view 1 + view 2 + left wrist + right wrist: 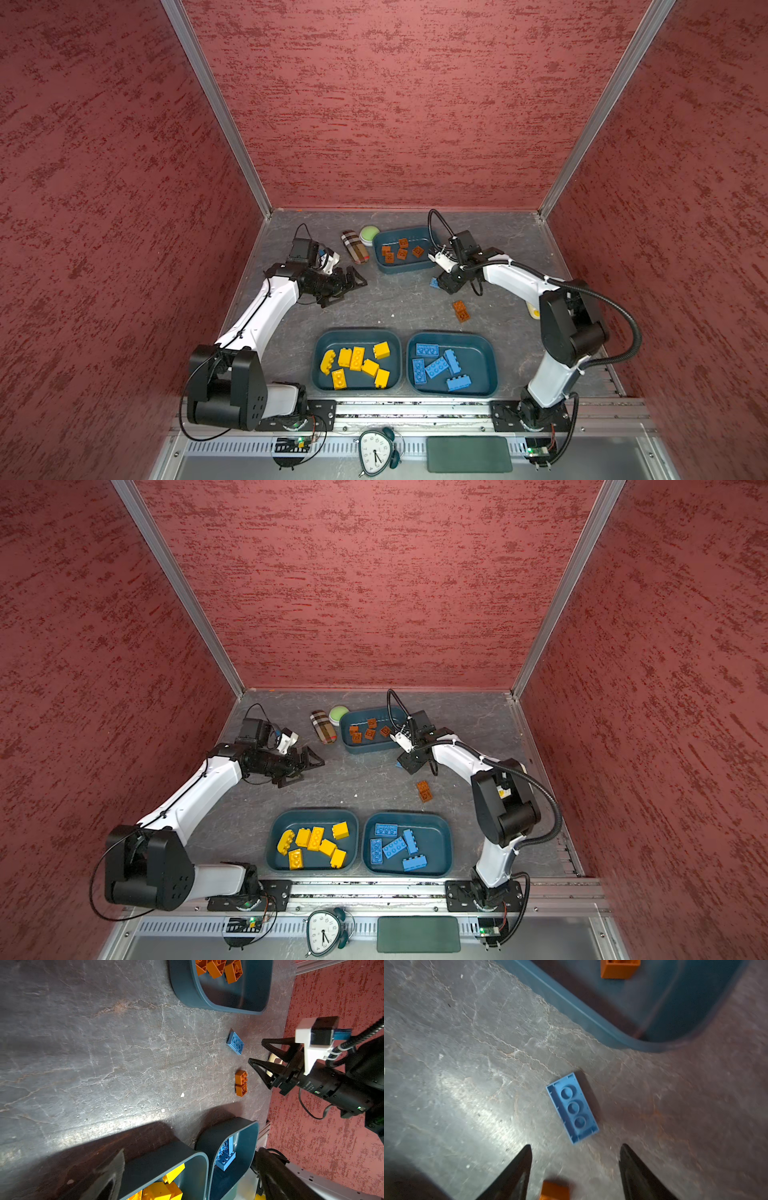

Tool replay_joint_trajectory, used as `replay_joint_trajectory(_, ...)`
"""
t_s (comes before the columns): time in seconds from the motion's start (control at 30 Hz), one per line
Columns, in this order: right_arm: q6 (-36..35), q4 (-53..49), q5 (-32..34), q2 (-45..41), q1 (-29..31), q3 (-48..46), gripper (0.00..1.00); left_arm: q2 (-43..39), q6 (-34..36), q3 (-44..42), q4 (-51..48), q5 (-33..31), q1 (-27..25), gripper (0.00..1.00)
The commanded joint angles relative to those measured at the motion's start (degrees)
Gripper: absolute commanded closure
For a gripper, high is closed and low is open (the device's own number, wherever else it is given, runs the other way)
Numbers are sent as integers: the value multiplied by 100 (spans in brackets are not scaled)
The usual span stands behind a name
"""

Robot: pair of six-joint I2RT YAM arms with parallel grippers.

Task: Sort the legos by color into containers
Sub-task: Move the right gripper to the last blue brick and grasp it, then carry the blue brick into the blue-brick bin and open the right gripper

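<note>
Two grippers, both w/ jaws apart & nothing in them. Far left, the L gripper (354, 291) hangs over bare tabletop (395, 307), fingers spread wide, aimed toward the middle. Next, at the back, the plaid case (355, 247) lies slanted, w/ the green puck (369, 234) just beside the brown tub (405, 271), which holds 5 brown legos (401, 253). At the near edge, the yellow tub (357, 331) holds 7 yellow legos (356, 358) at mixed angles. Right beside it the blue tub (451, 333) holds 5 blue legos (435, 368), also at mixed angles. Btwn brown tub & blue tub, on the table, lies the loose blue brick (572, 1108): studs down, hollow underside up, 3 round sockets in a row along its long axis. That axis runs approx from the gap of the R gripper (575, 1148) toward the brown tub's wall, slightly skewed. The brick sits just ahead of the tips, untouched; in both top views the gripper hides most of it. Further right, a brown pair (461, 311) lies on the table, apart from all tubs, long axis near-to-far, a bit slanted.
</note>
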Motion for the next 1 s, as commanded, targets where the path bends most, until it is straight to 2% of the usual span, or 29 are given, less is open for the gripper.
replay_joint_trajectory(0.0,-946,281,-548,336,-59,329,32,-104,49,38,-58,43,37,1)
replay_joint_trajectory(0.13,-1127,331,-679,712,-71,578,33,-74,62,20,-77,52,68,1)
replay_joint_trajectory(0.27,-1263,255,-519,1052,-72,783,34,-59,59,33,-77,44,81,1)
replay_joint_trajectory(0.43,-1380,167,-518,1176,-71,828,37,-16,67,47,-98,30,81,1)
replay_joint_trajectory(0.63,-1434,-109,-435,1243,-72,809,47,-11,92,46,-118,10,79,1)
replay_joint_trajectory(0.77,-1452,-232,23,1235,-72,788,60,4,76,44,-120,9,81,1)
replay_joint_trajectory(0.97,-1396,-422,-8,983,-61,730,73,28,82,64,-116,2,72,1)
